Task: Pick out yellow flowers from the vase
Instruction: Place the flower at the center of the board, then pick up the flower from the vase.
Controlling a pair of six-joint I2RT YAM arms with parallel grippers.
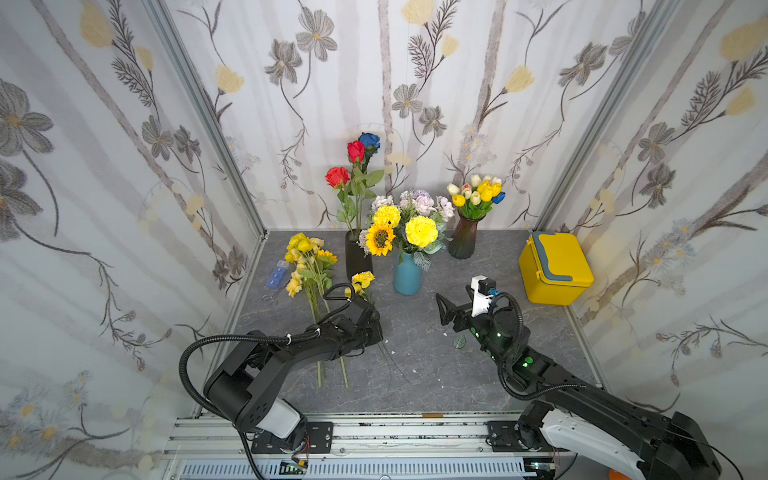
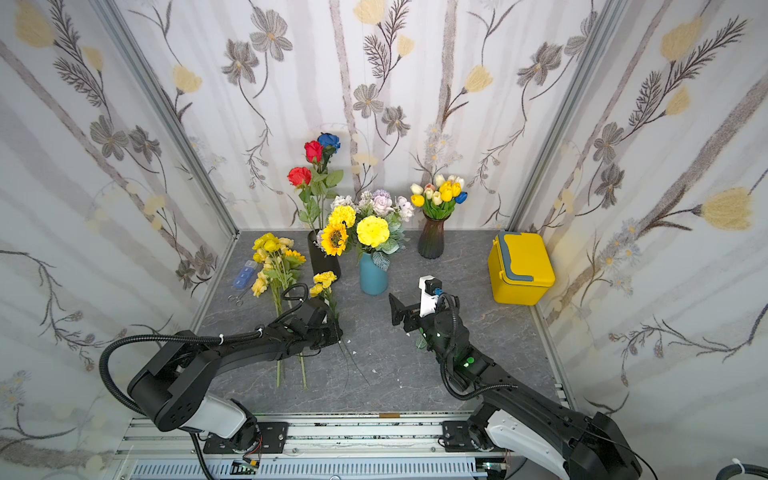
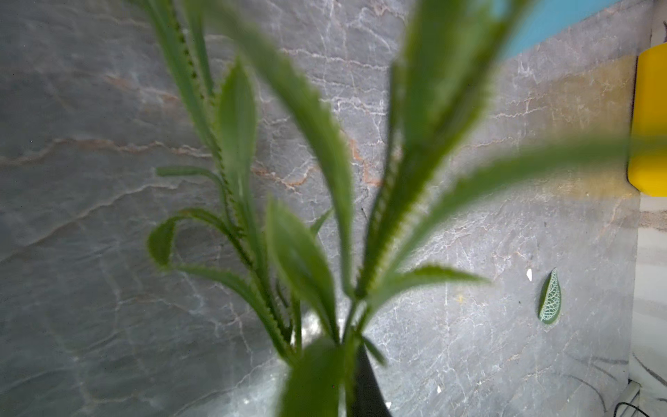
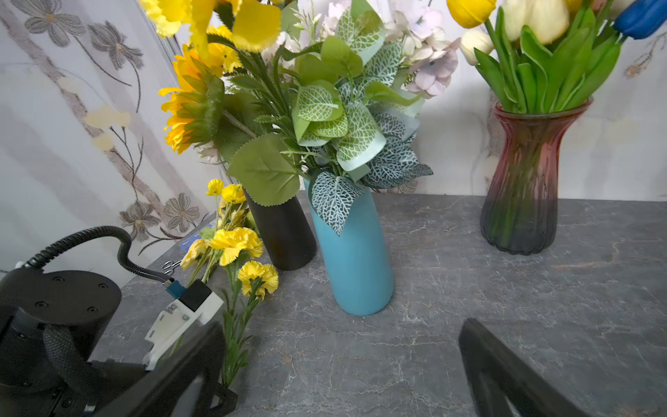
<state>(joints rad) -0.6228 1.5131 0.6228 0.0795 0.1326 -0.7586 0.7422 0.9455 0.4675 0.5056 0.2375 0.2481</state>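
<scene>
At left gripper (image 1: 374,330), carnation (image 1: 362,280) points bloom rearward.

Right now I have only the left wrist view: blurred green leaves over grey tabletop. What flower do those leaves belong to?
Observer: A yellow carnation stem. Its blooms sit low beside the black vase and its stalk runs to the left claw. I cannot tell whether the claw grips it.
Operator: Any yellow blooms in the blue vase?
Observer: Yes. The blue vase holds two yellow carnations, with a sunflower beside them.
Operator: And the right claw?
Observer: The right claw is open and empty, above the table in front of that vase.
</scene>
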